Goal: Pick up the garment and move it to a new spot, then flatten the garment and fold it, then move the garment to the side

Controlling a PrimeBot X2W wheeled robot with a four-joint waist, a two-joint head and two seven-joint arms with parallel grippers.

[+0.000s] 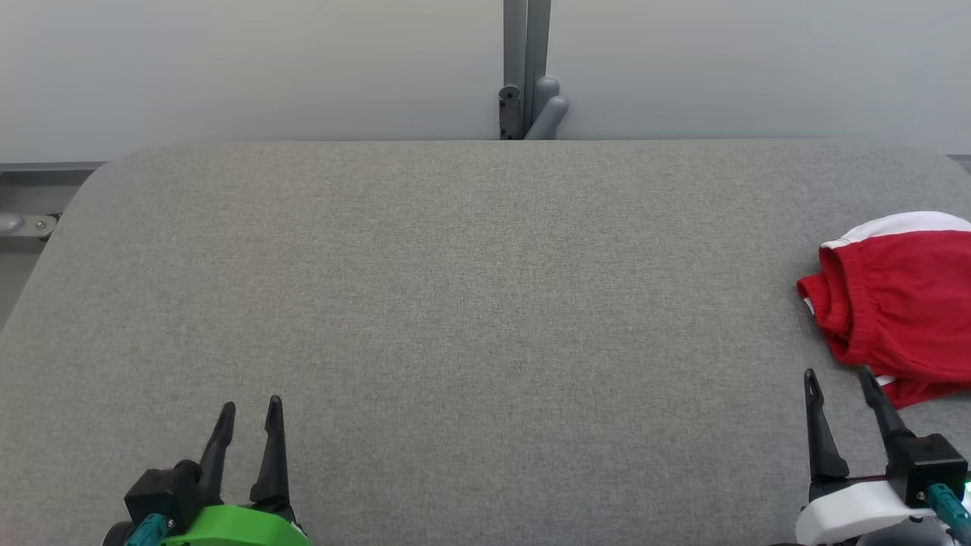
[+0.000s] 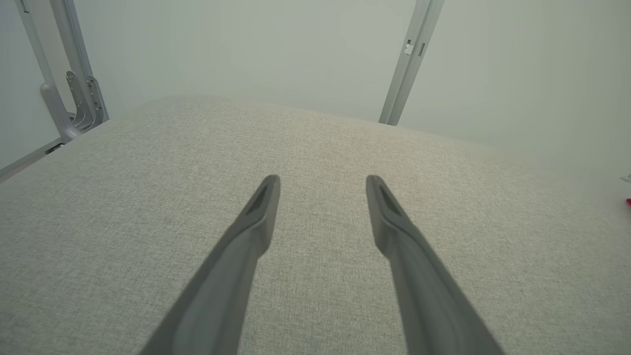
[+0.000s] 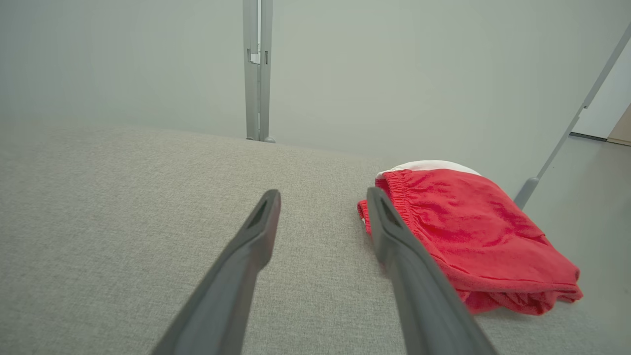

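Red garment hugs the bench edge; left fingers and right fingers gape empty; a nudge could push it off.

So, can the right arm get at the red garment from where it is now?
Probably yes. The right pincer is open, and the red garment lies just ahead of it, slightly to its right, on the grey table. Nothing stands between them.
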